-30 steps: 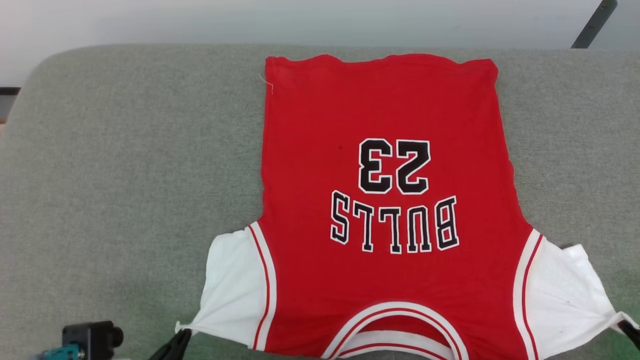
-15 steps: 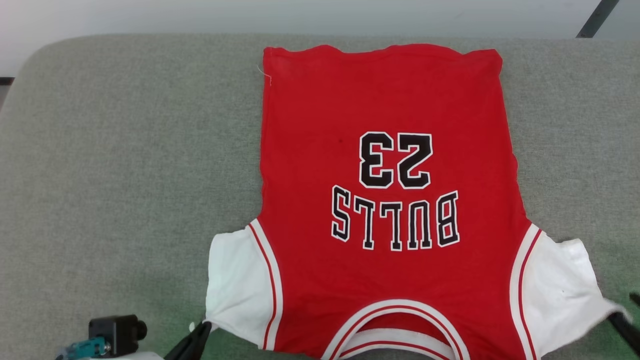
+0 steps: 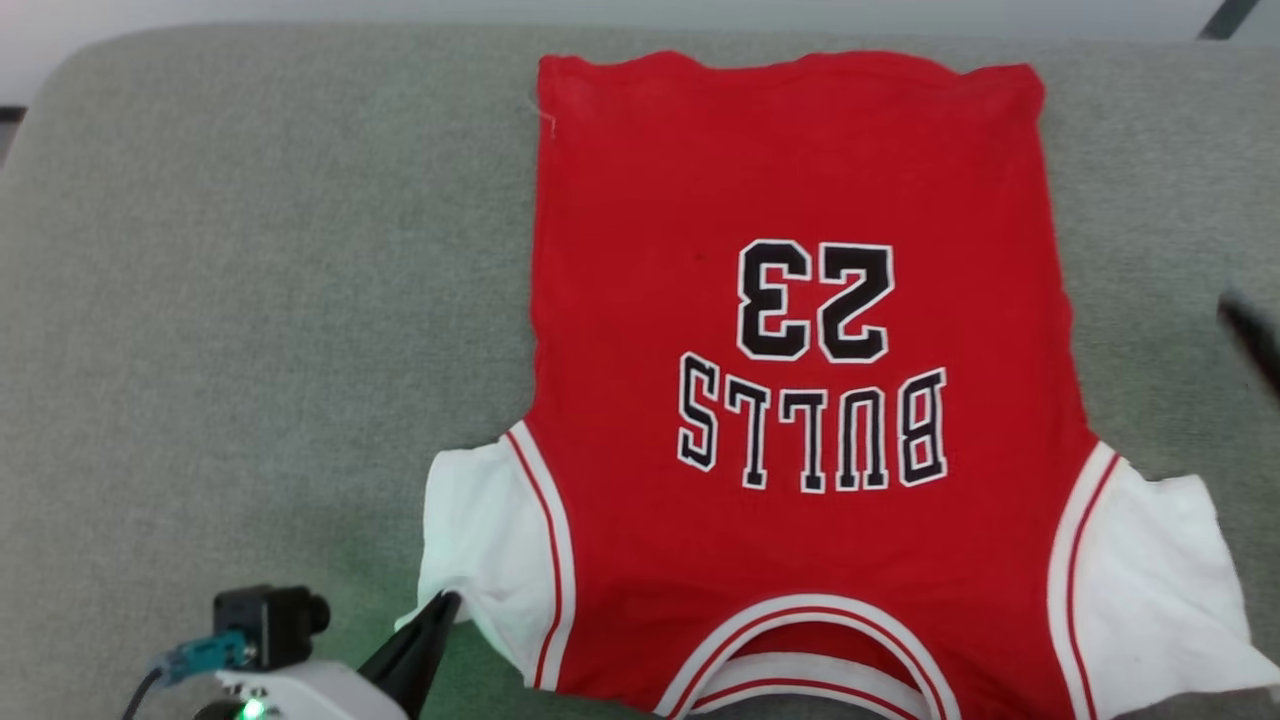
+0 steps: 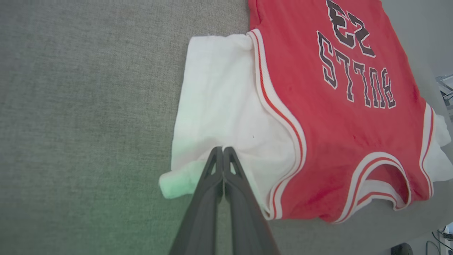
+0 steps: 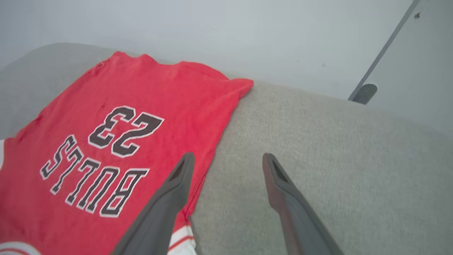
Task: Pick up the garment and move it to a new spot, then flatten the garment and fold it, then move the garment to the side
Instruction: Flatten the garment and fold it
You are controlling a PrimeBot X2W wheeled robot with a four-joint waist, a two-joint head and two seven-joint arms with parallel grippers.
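Red short-sleeved T-shirt [image 3: 790,300] with striped trim lies flat, print up, on the grey fabric surface [image 3: 250,300]. It looks light, limp and quick to wrinkle, so it is best taken at hems or corners. The left gripper [image 4: 223,150] has its jaws pinched shut on a white sleeve [image 4: 219,106]. The right gripper [image 5: 228,156] has its jaws spread wide and empty.

The head view's bottom edge cut off the shirt [image 3: 800,200] at its collar. The right fingers [image 3: 1256,332] were a dark blur at the right edge. The left fingers [image 4: 211,184] hid some sleeve.
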